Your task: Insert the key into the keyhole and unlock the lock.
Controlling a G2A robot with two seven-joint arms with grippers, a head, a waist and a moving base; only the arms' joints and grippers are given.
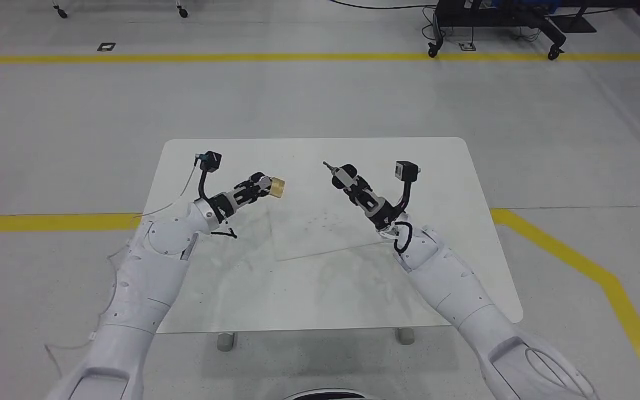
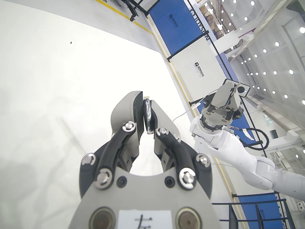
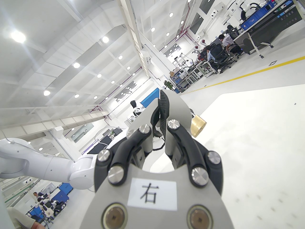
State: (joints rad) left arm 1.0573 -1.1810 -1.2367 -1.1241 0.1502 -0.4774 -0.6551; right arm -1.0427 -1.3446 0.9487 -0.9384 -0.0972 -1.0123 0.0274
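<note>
Lock fast in left claw, key fast in right claw, apart, well inside table edges

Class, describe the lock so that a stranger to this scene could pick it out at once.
Find the white table. Over its left half, the left gripper holds a small block out toward the table's middle: that is the lock. It alone is brass-yellow; the key in the right gripper facing it is a thin grey sliver.

One lock — one key, apparently.
</note>
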